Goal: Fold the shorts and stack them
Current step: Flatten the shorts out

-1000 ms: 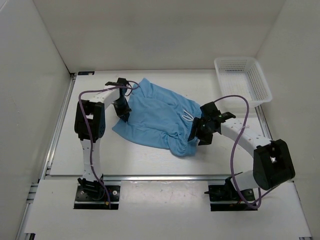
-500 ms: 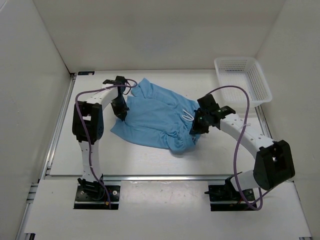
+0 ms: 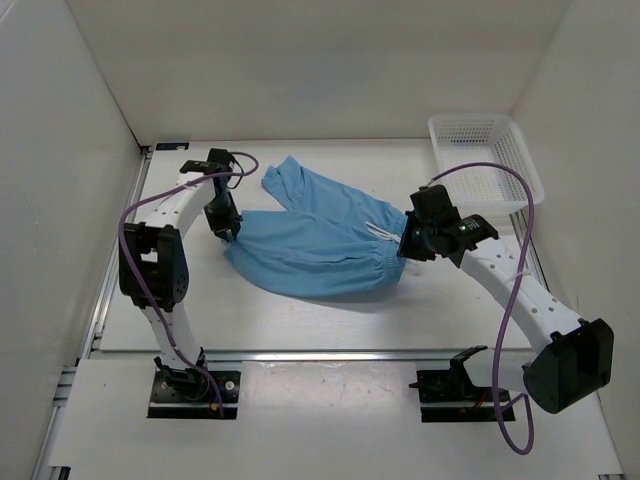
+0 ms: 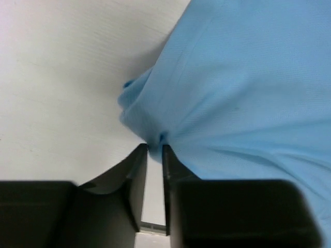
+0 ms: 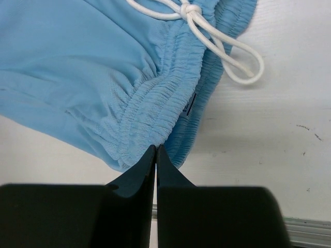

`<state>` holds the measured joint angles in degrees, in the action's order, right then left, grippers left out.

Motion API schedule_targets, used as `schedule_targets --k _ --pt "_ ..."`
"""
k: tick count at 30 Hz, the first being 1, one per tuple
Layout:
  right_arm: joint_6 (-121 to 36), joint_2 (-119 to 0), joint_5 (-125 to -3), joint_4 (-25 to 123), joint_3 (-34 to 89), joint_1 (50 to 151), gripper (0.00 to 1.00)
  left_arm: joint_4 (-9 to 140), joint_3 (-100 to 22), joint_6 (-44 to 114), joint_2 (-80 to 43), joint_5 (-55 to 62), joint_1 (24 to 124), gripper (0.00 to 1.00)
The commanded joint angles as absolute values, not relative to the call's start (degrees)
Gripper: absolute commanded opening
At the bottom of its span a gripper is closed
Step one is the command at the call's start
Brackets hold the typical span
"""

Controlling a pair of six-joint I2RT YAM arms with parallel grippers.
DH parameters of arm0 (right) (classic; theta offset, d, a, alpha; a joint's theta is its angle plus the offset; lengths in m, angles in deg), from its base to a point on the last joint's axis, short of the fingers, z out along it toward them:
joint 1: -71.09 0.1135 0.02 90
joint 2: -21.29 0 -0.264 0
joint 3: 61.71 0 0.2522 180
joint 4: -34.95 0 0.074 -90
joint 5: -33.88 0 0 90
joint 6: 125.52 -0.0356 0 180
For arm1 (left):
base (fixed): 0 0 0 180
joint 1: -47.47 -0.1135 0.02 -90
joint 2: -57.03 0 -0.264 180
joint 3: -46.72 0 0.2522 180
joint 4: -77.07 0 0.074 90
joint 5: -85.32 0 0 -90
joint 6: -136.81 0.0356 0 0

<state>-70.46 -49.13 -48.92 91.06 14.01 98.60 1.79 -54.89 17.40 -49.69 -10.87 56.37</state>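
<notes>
Stretched since a second ago, the shorts [image 3: 320, 245] span left-right between my left gripper [image 3: 229, 230] and right gripper [image 3: 407, 247], only the right one clamped on them.

- The shorts [image 3: 315, 250] are lying mid-table [image 3: 300, 320], waistband facing right.
- The left gripper [image 3: 228, 232] is opening at their left edge, the right gripper [image 3: 408, 250] pinching their waistband.
- The basket [image 3: 522, 160] is sitting behind, far right.

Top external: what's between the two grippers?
Only the shorts, spread from the left gripper to the right gripper, only the right one shut on an edge. Top external shows it.
</notes>
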Motion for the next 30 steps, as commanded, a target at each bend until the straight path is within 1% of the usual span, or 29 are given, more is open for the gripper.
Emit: schedule_targets --k 1,2,3,4,12,13,14,16,17,23,24,27,28,30 --pt "-70.0 -48.0 -47.1 92.0 13.5 98.8 0.00 2.2 -54.3 19.1 -47.9 -10.2 56.5 0.31" --pt "-70.0 -48.0 -47.1 92.0 13.5 98.8 0.00 2.8 -53.8 19.6 -47.9 -9.5 56.5 0.29" --pt "-70.0 -48.0 -47.1 92.0 13.5 98.8 0.00 3.4 -53.8 19.6 -48.8 -9.5 56.5 0.18" --pt "-70.0 -48.0 -47.1 92.0 13.5 98.8 0.00 3.4 -53.8 19.6 -49.3 -9.5 56.5 0.10" --pt "-70.0 -47.4 -47.1 92.0 13.5 98.8 0.00 5.2 -52.0 18.6 -49.1 -10.0 57.8 0.10" --pt "-70.0 -47.4 -47.1 92.0 13.5 98.8 0.00 5.2 -52.0 18.6 -49.1 -9.4 57.8 0.21" --pt "-69.5 -48.0 -47.1 91.5 13.5 98.8 0.00 5.2 -51.2 18.6 -50.2 -8.6 57.8 0.34" --pt "-69.5 -48.5 -47.7 91.5 13.0 98.8 0.00 6.0 -50.3 18.6 -51.2 -6.4 58.3 0.57" --pt "-69.5 -49.1 -47.7 91.5 13.0 98.8 0.00 6.9 -50.3 18.6 -51.9 -6.3 58.8 0.58" --pt "-69.5 -49.1 -48.2 91.5 12.4 98.8 0.00 9.7 -47.6 18.0 -54.8 -5.3 59.6 0.57" --pt "-69.5 -49.1 -48.2 91.5 12.4 98.8 0.00 9.7 -47.6 18.0 -55.9 -5.3 59.6 0.49" --pt "-68.9 -49.6 -48.2 91.5 12.4 98.8 0.00 9.7 -48.8 18.0 -56.7 -5.8 59.6 0.22" --pt "-68.9 -49.6 -48.2 91.5 12.4 98.8 0.00 9.7 -48.8 18.0 -56.7 -5.8 59.6 0.10" --pt "-68.9 -49.6 -48.2 91.5 12.4 98.8 0.00 9.2 -49.3 18.0 -56.7 -6.4 59.6 0.10"
